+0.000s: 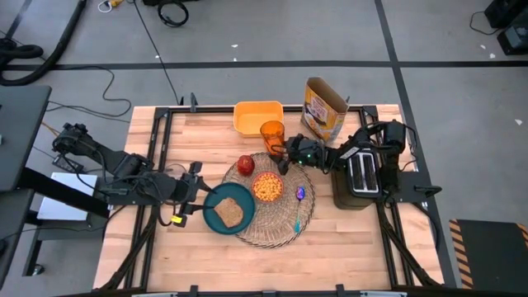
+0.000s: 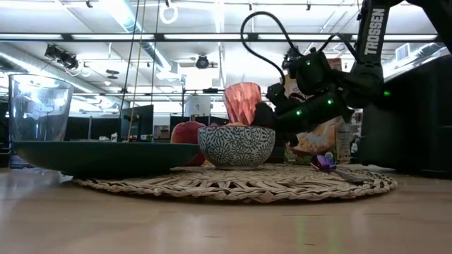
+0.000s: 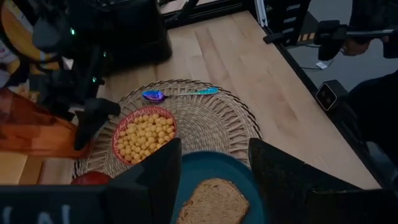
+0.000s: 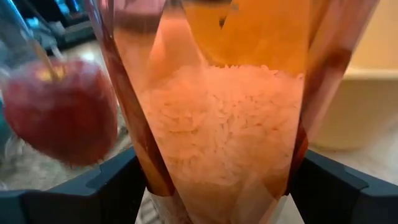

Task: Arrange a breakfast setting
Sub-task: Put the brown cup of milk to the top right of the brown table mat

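Observation:
The round straw placemat (image 1: 280,224) lies mid-table. On it are the pink bowl (image 1: 266,187) of yellow cereal, the red apple (image 1: 246,165) and the small blue utensil (image 1: 299,196). The teal plate (image 1: 216,221) with the toast slice (image 1: 230,213) overlaps its left edge. My right gripper (image 1: 285,151) is shut on the orange translucent cup (image 1: 272,134) at the mat's far edge. My left gripper (image 1: 195,196) is open high above the plate's left rim. My right gripper pinches the cup's lower wall (image 4: 140,162) between its two fingers, one on each side. The fingers come level from the table's right. The cup stands upright; the bowl hides its base in the low view (image 2: 242,102). My left gripper: its fingers do not touch the plate.
A yellow tub (image 1: 258,115) and a cereal box (image 1: 323,107) stand at the far edge. The black toaster (image 1: 363,177) is at the right, under my right arm. A clear glass (image 2: 39,106) stands left of the plate. Bare wood lies along the near edge.

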